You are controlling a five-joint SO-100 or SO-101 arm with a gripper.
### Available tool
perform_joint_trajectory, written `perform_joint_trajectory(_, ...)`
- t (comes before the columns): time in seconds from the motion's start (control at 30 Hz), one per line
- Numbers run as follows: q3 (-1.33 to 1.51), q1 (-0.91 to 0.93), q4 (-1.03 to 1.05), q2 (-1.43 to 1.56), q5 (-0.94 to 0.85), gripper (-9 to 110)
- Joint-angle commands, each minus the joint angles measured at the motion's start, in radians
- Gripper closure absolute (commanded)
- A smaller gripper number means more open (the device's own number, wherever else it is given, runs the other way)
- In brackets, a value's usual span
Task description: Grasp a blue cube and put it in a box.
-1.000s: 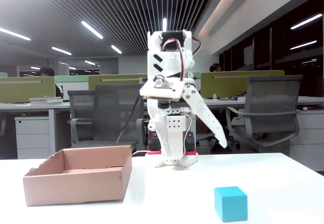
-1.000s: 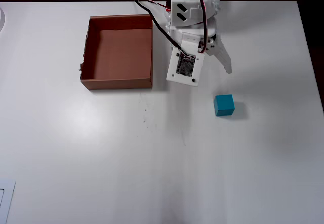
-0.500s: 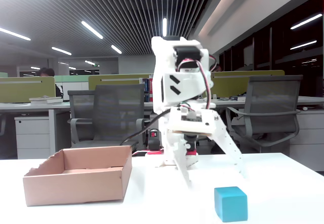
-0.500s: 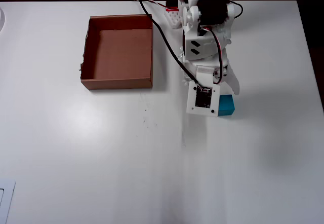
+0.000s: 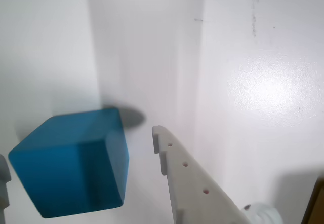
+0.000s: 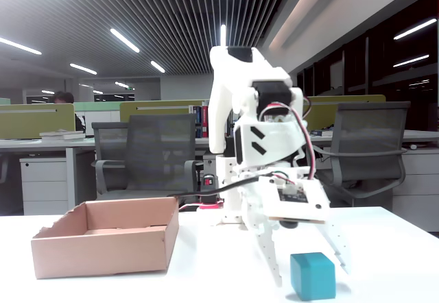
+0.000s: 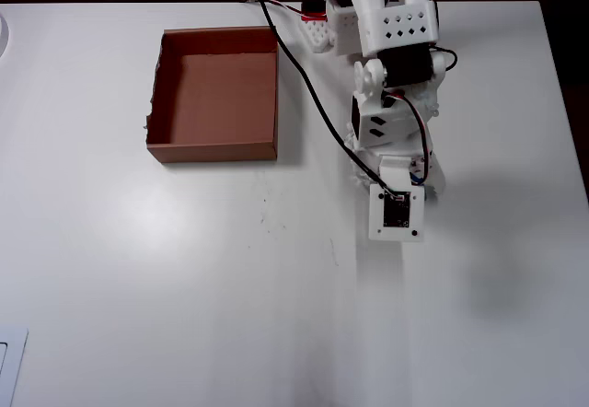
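White table [image 6: 384, 248] in an office; blue cube [image 6: 313, 275] sat on it between the spread fingers of the gripper [image 6: 309, 265], untouched, nothing held. Box [image 6: 103, 238] stood well left in the fixed view.

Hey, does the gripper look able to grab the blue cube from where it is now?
Probably yes. The gripper is open and straddles the cube on the table, with nothing between its fingers and the cube.
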Motion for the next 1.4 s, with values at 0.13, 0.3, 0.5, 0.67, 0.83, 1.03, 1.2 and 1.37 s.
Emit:
perform_joint_trajectory(0.13, -0.064, -0.031, 0.014, 0.014, 0.018, 65)
perform_joint_trajectory(0.3, -0.046, -0.041, -0.017, 0.006, 0.023, 67)
perform_joint_trajectory(0.5, -0.04, -0.061, -0.025, 0.0, 0.034, 71)
perform_joint_trajectory(0.67, -0.028, -0.072, -0.032, -0.002, 0.038, 72)
perform_joint_trajectory(0.83, -0.026, -0.078, -0.034, -0.005, 0.043, 75)
perform_joint_trajectory(1.03, -0.017, -0.078, -0.034, -0.005, 0.044, 82)
perform_joint_trajectory(1.2, -0.014, -0.077, -0.037, -0.008, 0.046, 84)
perform_joint_trajectory(1.37, -0.012, -0.077, -0.038, -0.008, 0.048, 86)
